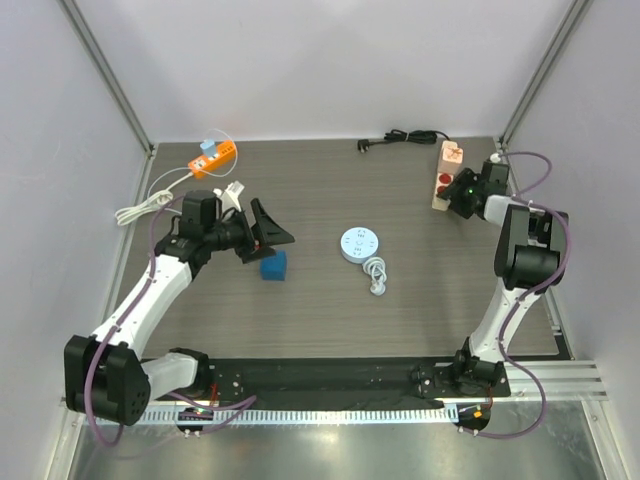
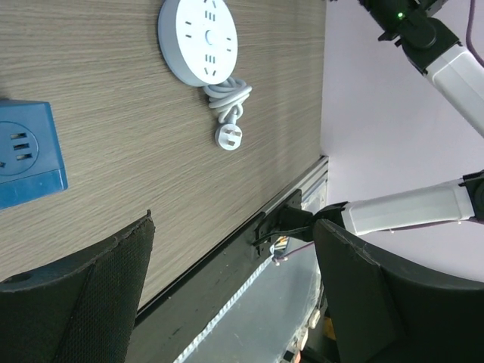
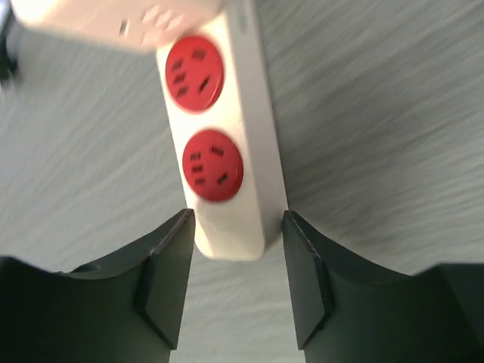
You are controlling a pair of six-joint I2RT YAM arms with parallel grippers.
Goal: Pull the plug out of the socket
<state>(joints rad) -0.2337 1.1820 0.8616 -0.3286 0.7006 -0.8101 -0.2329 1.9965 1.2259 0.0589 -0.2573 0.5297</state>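
- Places the black right fingers (image 3: 170, 265) around the near end of the white plastic power strip with round red sockets (image 3: 253, 113), one finger at each long side.
- Shows the pale blocky plug (image 3: 113, 19), blurred, seated in the strip's far end, past two red sockets from the fingertips and not touched by them.
- Sets strip and plug at the far right of the grey wood-grain worktop (image 1: 400, 300), the strip running lengthwise toward the back wall.
- Spreads the black left fingers (image 2: 83, 295) wide, nothing between them, above the worktop just beside a blue cube socket (image 2: 26, 155), well apart from the strip.
- Places a round white socket disc with coiled white cord (image 2: 198, 38) mid-worktop, between the two arms.
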